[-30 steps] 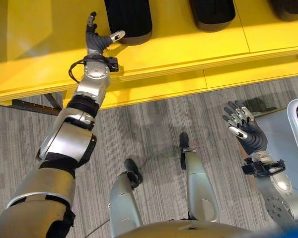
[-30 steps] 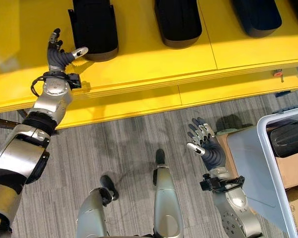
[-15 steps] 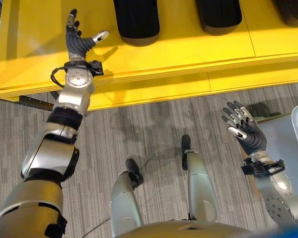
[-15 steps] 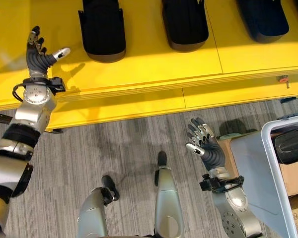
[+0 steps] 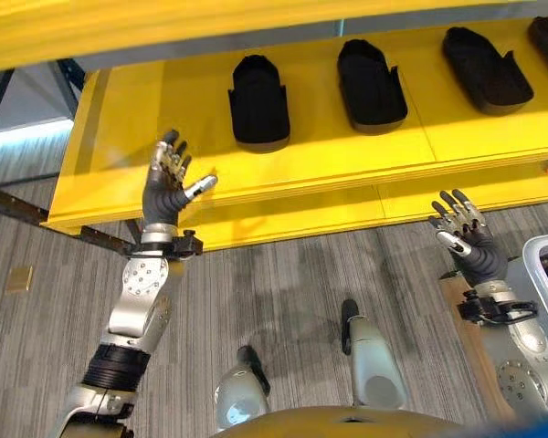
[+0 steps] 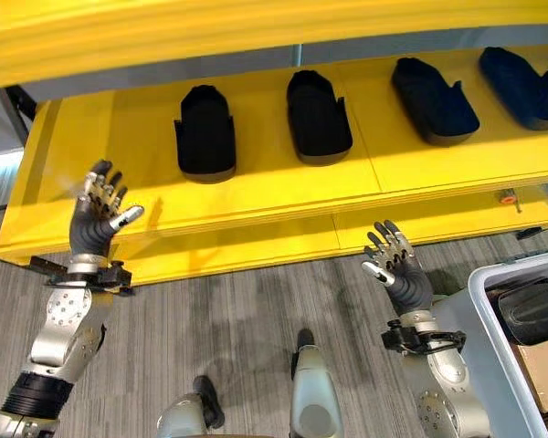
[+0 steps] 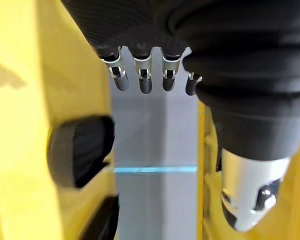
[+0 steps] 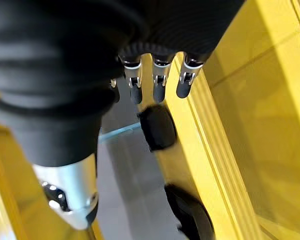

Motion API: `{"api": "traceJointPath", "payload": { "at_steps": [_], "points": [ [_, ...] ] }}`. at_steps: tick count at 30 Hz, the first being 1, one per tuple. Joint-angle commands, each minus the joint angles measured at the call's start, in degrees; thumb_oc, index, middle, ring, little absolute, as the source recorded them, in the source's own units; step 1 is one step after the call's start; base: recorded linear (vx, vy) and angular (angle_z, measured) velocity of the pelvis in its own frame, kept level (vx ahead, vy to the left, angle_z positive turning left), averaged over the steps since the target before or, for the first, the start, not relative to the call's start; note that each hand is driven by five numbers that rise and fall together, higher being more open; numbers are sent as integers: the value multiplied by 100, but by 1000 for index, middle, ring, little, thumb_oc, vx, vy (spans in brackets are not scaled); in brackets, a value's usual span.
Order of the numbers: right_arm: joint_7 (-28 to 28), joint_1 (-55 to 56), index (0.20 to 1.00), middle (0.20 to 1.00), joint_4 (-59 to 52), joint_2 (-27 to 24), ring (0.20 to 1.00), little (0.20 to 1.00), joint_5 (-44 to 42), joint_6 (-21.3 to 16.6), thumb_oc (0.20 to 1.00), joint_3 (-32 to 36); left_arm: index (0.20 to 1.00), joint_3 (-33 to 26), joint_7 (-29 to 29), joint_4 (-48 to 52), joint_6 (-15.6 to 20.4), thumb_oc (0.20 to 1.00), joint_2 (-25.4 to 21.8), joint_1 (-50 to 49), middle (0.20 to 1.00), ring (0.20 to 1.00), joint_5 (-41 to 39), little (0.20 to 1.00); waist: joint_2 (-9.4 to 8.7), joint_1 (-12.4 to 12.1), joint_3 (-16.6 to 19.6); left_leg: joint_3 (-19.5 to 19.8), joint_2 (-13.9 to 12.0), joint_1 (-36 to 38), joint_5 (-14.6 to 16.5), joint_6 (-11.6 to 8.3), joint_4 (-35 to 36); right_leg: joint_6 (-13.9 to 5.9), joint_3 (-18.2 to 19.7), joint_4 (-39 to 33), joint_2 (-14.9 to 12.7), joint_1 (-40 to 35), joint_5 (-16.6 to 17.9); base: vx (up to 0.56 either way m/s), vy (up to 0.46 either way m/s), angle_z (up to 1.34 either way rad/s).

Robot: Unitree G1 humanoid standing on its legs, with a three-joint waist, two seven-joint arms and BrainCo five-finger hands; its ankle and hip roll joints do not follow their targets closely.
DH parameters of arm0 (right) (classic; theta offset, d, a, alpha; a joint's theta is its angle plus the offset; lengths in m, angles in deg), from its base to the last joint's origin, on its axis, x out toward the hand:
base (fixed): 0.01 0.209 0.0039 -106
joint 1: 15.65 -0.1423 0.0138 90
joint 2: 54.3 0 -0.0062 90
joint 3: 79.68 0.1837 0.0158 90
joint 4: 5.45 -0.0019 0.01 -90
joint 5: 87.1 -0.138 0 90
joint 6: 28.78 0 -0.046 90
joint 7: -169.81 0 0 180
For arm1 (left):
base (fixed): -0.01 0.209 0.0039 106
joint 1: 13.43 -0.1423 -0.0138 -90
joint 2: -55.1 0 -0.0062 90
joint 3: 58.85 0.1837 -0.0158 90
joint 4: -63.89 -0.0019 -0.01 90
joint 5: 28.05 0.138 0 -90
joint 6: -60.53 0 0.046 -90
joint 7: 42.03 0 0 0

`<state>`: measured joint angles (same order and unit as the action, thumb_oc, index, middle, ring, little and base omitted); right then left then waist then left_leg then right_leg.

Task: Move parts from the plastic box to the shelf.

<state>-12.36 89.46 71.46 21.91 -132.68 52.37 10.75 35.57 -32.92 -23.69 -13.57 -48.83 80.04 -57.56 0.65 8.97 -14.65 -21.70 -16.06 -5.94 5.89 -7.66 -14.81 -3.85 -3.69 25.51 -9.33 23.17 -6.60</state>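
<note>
Left hand (image 5: 169,187) hovers before the yellow shelf (image 5: 329,155), fingers spread and empty. Right hand (image 6: 397,269) is raised near the plastic box (image 6: 493,310), equally spread and empty. Black parts (image 5: 258,100) lie in a row on the shelf.

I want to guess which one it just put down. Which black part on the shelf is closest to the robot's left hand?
The leftmost black part in the row on the yellow shelf. It lies nearest the open left hand; the other parts sit farther along toward the right.
</note>
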Motion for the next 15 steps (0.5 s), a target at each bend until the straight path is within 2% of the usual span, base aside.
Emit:
{"api": "traceJointPath", "payload": {
  "at_steps": [1, 3, 4, 7, 8, 9, 10, 11, 12, 13, 14, 15],
  "points": [
    [-76, 217, 1000, 1000, -221, -71, 1000, 1000, 207, -216, 1000, 176, 1000, -89, -90, -332, 211, 1000, -25, 56, 1000, 1000, 469, 1000, 13, 26, 328, 581, -1036, -139, -1384, -384, 461, -572, 437, -1202, -285, -1015, 700, 14, -92, -29],
    [-34, 140, 1000, 1000, 40, 0, 1000, 1000, 223, -199, 1000, 115, 1000, 54, -300, -684, 80, 1000, 354, -420, 1000, 1000, 302, 1000, 126, 60, 514, 432, -1154, 188, -1781, -433, 815, -487, 513, -1223, -65, -1118, 572, 23, -160, -49],
    [-54, 172, 1000, 1000, 56, -1, 1000, 1000, 236, -180, 1000, 111, 1000, 98, -377, -739, 47, 1000, 439, -591, 1000, 1000, 272, 1000, 156, 72, 554, 421, -1184, 258, -1849, -414, 865, -449, 532, -1177, -17, -1117, 518, 20, -185, -41],
    [-81, 269, 1000, 1000, 208, 3, 1000, 1000, 214, -159, 1000, 27, 1000, 405, -667, -870, -103, 1000, 665, -915, 1000, 1000, -2, 1000, 239, 79, 628, 503, -1313, 377, -2311, -444, 972, -275, 511, -949, 206, -1184, 269, -23, -154, -14],
    [-82, 271, 1000, 1000, 208, 2, 1000, 1000, 214, -160, 1000, 26, 1000, 405, -668, -868, -103, 1000, 666, -918, 1000, 1000, -3, 1000, 242, 80, 630, 505, -1317, 379, -2317, -447, 978, -272, 509, -943, 210, -1182, 265, -23, -126, -2],
    [-78, 329, 1000, 1000, 214, -16, 1000, 1000, 209, -169, 1000, 23, 1000, 500, -723, -855, -143, 1000, 687, -1008, 1000, 1000, 15, 1000, 251, 80, 637, 535, -1354, 372, -2466, -455, 958, -184, 504, -860, 304, -1211, 171, -57, -239, 4],
    [-98, 450, 1000, 1000, 243, -2, 1000, 1000, 244, -183, 1000, 18, 1000, 605, -763, -822, -152, 1000, 572, -1097, 1000, 1000, 508, 1000, 247, 40, 621, 680, -1451, 257, -2938, -493, 806, 6, 419, -782, 500, -1319, 3, -57, -237, 4],
    [-98, 450, 1000, 1000, 243, -2, 1000, 1000, 244, -183, 1000, 18, 1000, 604, -762, -821, -152, 1000, 573, -1098, 1000, 1000, 508, 1000, 248, 43, 621, 684, -1452, 254, -2938, -494, 805, 7, 416, -782, 500, -1319, 3, -46, -266, 5],
    [-103, 558, 1000, 1000, 269, 6, 1000, 1000, 265, -182, 1000, 46, 1000, 645, -800, -828, -168, 1000, 504, -1148, 1000, 1000, 740, 1000, 209, -1, 613, 713, -1483, 149, -3189, -500, 651, 101, 365, -833, 575, -1464, -62, -39, -350, 9],
    [-97, 717, 1000, 1000, 327, 17, 1000, 1000, 265, -190, 1000, 83, 1000, 741, -935, -870, -260, 1000, 567, -1246, 1000, 1000, 516, 1000, 89, -36, 541, 628, -1536, -149, -3425, -450, 64, 319, 206, -1068, 667, -1750, -59, -39, -349, 23],
    [-99, 721, 1000, 1000, 326, 19, 1000, 1000, 264, -190, 1000, 85, 1000, 743, -938, -869, -261, 1000, 564, -1248, 1000, 1000, 512, 1000, 98, -25, 540, 659, -1547, -179, -3406, -451, 29, 320, 190, -1083, 673, -1761, -54, -71, -408, 68],
    [-126, 885, 1000, 1000, 352, -16, 1000, 1000, 276, -150, 1000, 104, 1000, 813, -1070, -719, -263, 1000, 491, -1360, 1000, 1000, 526, 1000, -6, -88, 480, 732, -1116, -386, -3038, -302, -343, 378, 170, -1389, 678, -1978, 39, -46, -150, 82]
  ]
}}
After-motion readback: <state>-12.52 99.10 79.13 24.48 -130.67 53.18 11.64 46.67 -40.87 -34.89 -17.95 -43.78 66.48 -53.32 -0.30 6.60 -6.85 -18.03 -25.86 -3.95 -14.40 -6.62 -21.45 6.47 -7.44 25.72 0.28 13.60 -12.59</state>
